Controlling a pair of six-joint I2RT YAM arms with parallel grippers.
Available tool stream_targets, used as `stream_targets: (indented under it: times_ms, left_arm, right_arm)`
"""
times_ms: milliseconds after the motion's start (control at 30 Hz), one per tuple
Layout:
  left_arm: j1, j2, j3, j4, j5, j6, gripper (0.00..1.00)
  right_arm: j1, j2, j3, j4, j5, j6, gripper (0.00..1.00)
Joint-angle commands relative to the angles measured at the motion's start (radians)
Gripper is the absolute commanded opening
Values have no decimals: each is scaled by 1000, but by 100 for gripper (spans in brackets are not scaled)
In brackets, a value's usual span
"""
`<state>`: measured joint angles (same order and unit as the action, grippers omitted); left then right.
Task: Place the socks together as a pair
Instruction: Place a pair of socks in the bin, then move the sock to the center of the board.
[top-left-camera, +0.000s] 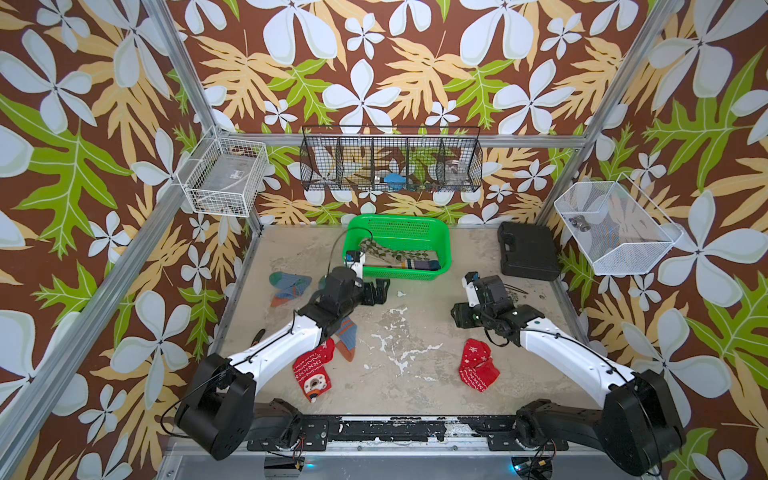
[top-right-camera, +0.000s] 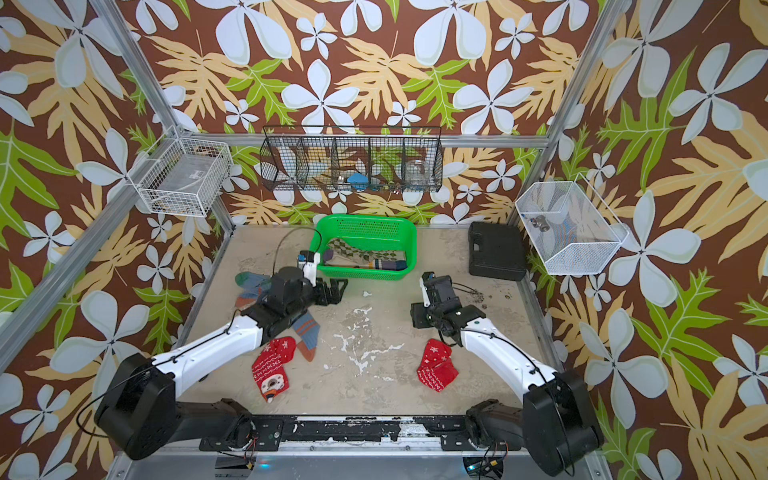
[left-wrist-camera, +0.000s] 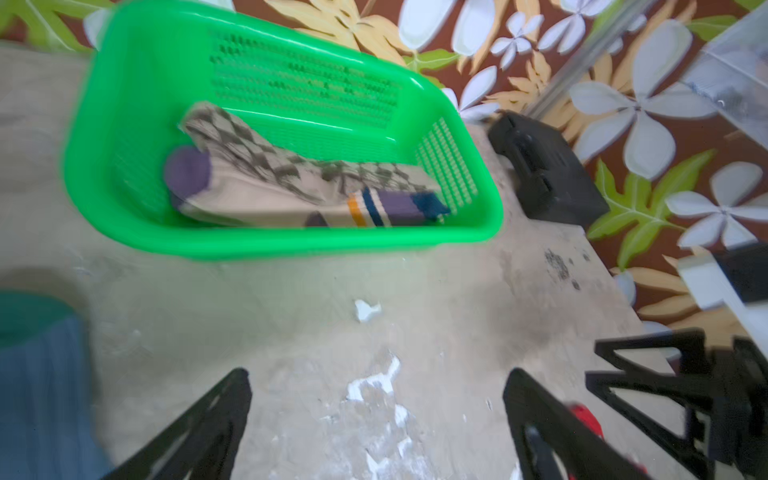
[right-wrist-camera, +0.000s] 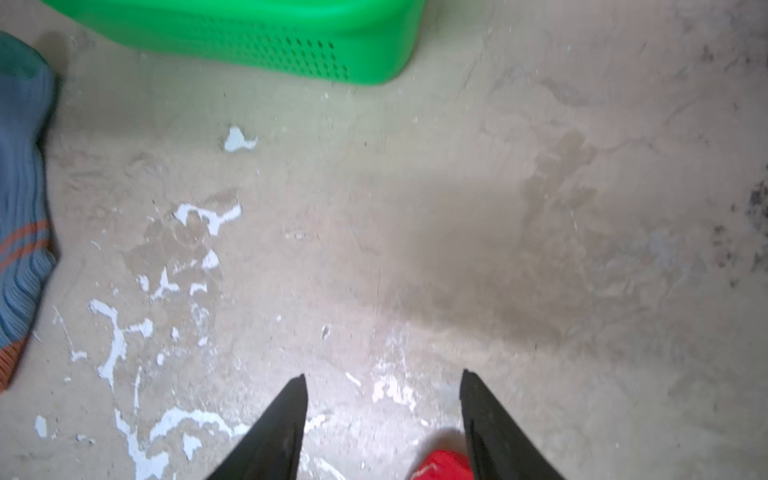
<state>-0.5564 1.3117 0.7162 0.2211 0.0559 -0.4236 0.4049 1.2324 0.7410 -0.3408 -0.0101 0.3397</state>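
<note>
In both top views a green basket (top-left-camera: 442, 235) (top-right-camera: 409, 235) at the back holds brown-beige argyle socks (left-wrist-camera: 266, 153) and cream socks with purple and navy stripes (left-wrist-camera: 257, 199). Two blue-grey socks lie at the left: one (top-left-camera: 289, 284) by the table's edge, the other (top-left-camera: 347, 336) partly under my left arm. One red snowflake sock (top-left-camera: 311, 368) lies front left, its match (top-left-camera: 478, 370) front right. My left gripper (top-left-camera: 380, 291) (left-wrist-camera: 378, 374) stands open and empty in front of the basket. My right gripper (top-left-camera: 461, 316) (right-wrist-camera: 383, 374) is open and empty above bare table, near the right red sock (right-wrist-camera: 442, 465).
A black case (top-left-camera: 528, 251) lies at the back right. Wire baskets hang on the walls: white (top-left-camera: 224, 183) at left, black (top-left-camera: 390, 160) at the back, white mesh (top-left-camera: 615, 228) at right. The table (top-left-camera: 415, 345) has peeled white patches.
</note>
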Motion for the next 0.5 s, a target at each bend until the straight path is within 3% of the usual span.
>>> stream_targets:
  times_ms: [0, 200, 467]
  left_arm:
    - [-67, -17, -97, 201, 4, -92, 96]
    - [-165, -55, -180, 248, 4, -122, 95]
    - [-169, -157, -279, 240, 16, -128, 95]
  right_arm:
    - [6, -16, -42, -7, 154, 47, 62]
    - [42, 30, -82, -15, 103, 116, 62]
    - [173, 35, -177, -19, 167, 223, 60]
